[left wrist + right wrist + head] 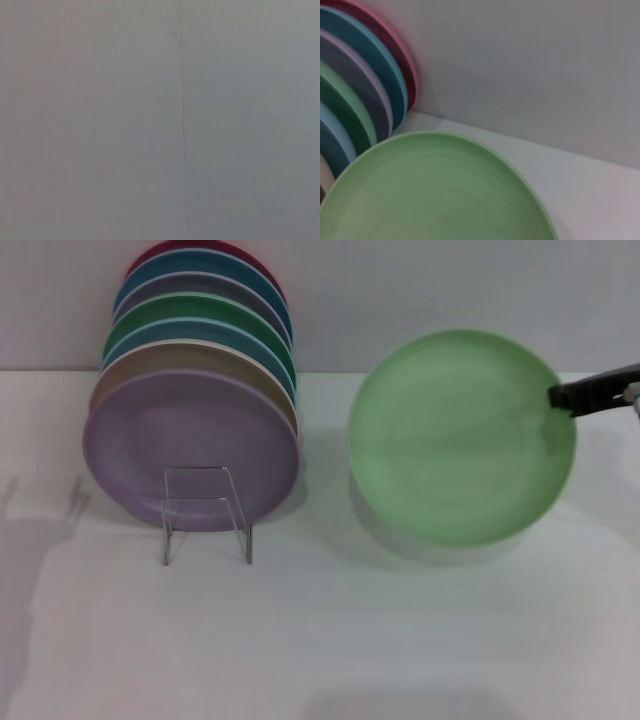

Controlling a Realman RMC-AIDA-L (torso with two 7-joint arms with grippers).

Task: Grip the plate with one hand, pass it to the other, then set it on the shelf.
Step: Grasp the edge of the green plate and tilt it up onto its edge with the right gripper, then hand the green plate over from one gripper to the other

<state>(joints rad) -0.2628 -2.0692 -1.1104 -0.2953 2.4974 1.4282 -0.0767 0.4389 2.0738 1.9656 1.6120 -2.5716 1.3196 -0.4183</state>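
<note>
We've got the pale mint-green plate [455, 435] up off the white table [330, 640], tilted so its face looks toward the head camera, with its shadow sitting on the table just beneath it. It's over the right half of the table, toward the back edge near the wall [450, 290]. Our right gripper [562, 400] comes in from the right edge and is clamped on the plate's right rim, the black fingers pinching it. In the right wrist view the plate [430, 192] fills the lower part, with the edges of the stacked plates showing behind it.

Over on the left half, a row of plates [200, 360] leans back toward the wall: lavender plate [190, 445] in front, then tan, light blue, darker green, grey-purple, teal and a dark red one at the very back. The metal wire shelf [205, 510] stands right in front of the lavender plate, nearer the front edge.

Our left gripper doesn't show anywhere. The left wrist camera only gets a flat grey surface [100, 120] with a thin vertical seam in it.
</note>
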